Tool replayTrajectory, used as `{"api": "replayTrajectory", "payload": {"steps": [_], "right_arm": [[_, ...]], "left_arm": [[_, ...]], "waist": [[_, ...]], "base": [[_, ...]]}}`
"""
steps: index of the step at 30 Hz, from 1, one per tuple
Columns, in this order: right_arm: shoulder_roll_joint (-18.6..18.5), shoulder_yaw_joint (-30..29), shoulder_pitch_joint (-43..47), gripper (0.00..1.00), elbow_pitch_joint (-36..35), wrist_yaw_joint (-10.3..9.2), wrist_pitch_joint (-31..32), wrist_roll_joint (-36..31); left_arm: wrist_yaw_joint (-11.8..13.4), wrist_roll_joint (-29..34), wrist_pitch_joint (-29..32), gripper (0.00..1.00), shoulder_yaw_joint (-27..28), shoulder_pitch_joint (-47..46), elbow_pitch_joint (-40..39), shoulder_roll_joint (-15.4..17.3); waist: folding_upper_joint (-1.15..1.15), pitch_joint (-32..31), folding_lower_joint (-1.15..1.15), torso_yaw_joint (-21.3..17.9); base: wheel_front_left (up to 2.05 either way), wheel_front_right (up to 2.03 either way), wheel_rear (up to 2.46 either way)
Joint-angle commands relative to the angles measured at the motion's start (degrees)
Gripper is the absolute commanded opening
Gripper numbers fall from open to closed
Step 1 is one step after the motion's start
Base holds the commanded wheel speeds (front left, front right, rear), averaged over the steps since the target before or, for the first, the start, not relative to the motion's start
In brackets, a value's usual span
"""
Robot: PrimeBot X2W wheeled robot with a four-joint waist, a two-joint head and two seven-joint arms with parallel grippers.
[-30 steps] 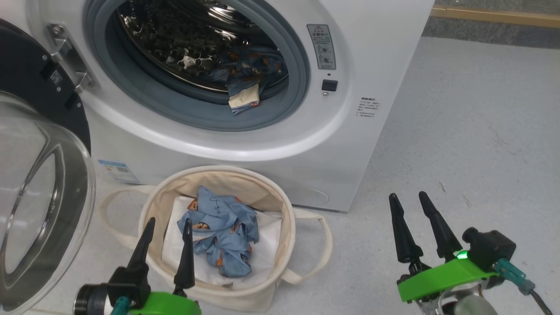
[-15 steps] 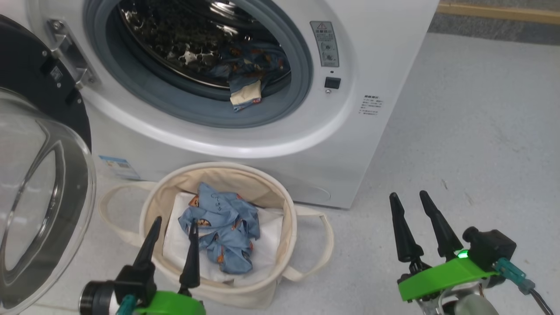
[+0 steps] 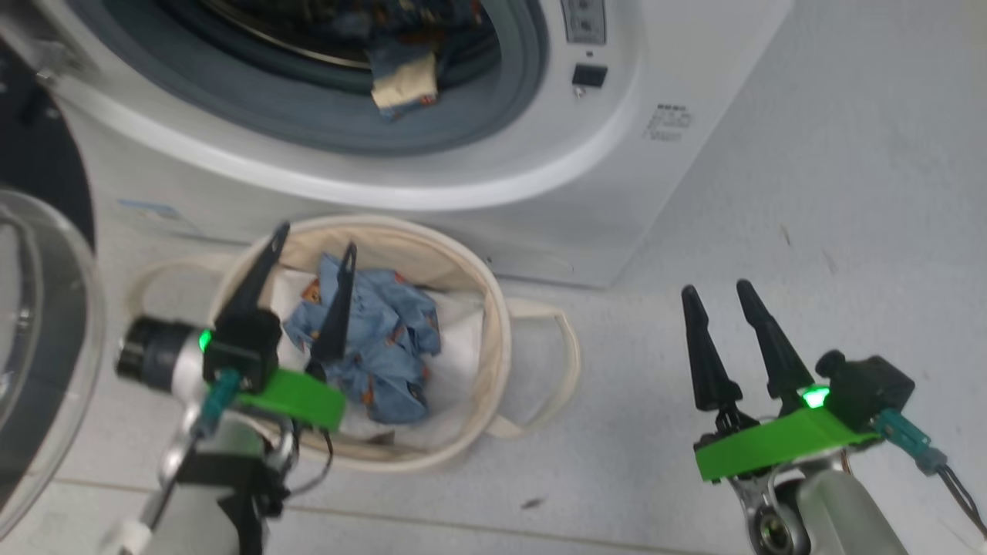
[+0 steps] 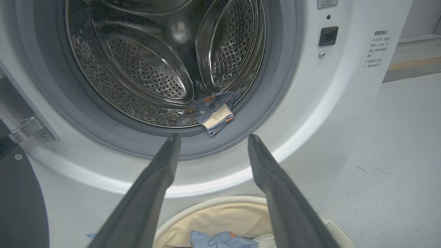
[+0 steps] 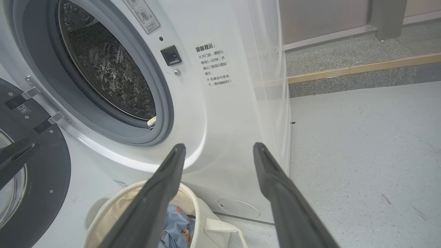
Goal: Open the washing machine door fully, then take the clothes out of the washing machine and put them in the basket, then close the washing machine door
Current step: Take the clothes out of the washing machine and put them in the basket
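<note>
My left gripper [image 3: 317, 236] shows over the left side of the basket [image 3: 497, 331] in the head view, its two long dark fingers spread apart and holding nothing. My right gripper [image 3: 714, 286] hovers over the bare grey floor [image 3: 833, 177], well to the right of the basket, its fingers likewise parted and empty. The basket, a round cream canvas tub with loop handles, sits on the floor just in front of the washing machine [image 3: 555, 200], below its round opening. Inside the basket, a crumpled blue printed garment [image 3: 385, 347] lies on a white sheet [image 3: 463, 351]. The washing machine door [image 3: 42, 331] is swung open on my left, showing its clear glass bowl and part of its black rim. In the left wrist view, a second blue printed piece [image 4: 213, 112] with a beige patch rests at the bottom front of the perforated steel drum [image 4: 148, 72], drooping onto the grey gasket [image 4: 279, 86].
</note>
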Motion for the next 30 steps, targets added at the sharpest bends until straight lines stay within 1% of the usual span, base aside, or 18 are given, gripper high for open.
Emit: {"api": "replayTrajectory", "payload": {"steps": [1, 4, 9, 13, 16, 18, 21, 30], "right_arm": [[0.10, 1.78, -1.52, 1.00, -2.10, 0.01, -0.70, 0.05], [0.10, 2.32, -2.79, 1.00, -2.43, 0.01, -0.70, 0.30], [0.10, 3.10, -4.60, 1.00, -2.81, 0.01, -0.70, 0.68], [0.10, 3.50, -5.80, 1.00, -3.22, 0.01, -0.70, 1.29], [0.10, 3.79, -6.65, 1.00, -3.46, 0.01, -0.70, 1.63], [0.10, 3.90, -7.21, 1.00, -3.60, 0.01, -0.70, 2.01], [0.10, 4.01, -7.84, 1.00, -3.75, 0.01, -0.70, 2.87], [0.10, 3.27, -8.46, 1.00, -4.18, 0.01, -0.70, 4.32]], "left_arm": [[-0.62, 0.32, -0.27, 1.00, 1.52, -2.55, -0.74, 1.99], [-1.35, 0.65, -0.27, 1.00, 1.40, -6.49, 1.04, 3.48], [-3.48, 1.64, -0.27, 1.00, -0.15, -13.63, 4.15, 6.05], [-5.24, 2.05, -0.27, 1.00, -2.17, -19.90, 6.12, 8.23], [-6.06, 2.55, -0.22, 1.00, -4.21, -24.71, 8.78, 10.02], [-6.38, 2.27, 0.08, 1.00, -5.40, -27.85, 10.80, 10.85], [-6.64, -0.25, 1.10, 1.00, -6.32, -31.69, 14.26, 11.28], [-6.74, -2.61, 2.46, 1.00, -13.44, -40.70, 25.02, 13.52]], "waist": [[0.00, 3.20, 0.00, -1.39], [0.00, 5.89, 0.00, -2.16], [0.00, 9.88, 0.00, -3.16], [0.00, 12.39, 0.00, -4.14], [0.00, 14.13, 0.00, -5.02], [0.00, 15.14, 0.00, -5.73], [0.00, 15.99, 0.00, -6.95], [0.00, 16.39, 0.00, -9.27]], "base": [[0.00, 0.00, 0.00], [0.00, 0.00, 0.00], [0.00, 0.00, 0.00], [0.00, 0.00, 0.00], [0.00, 0.00, 0.00], [0.00, 0.00, 0.00], [0.00, 0.00, 0.00], [0.00, 0.00, 0.00]]}}
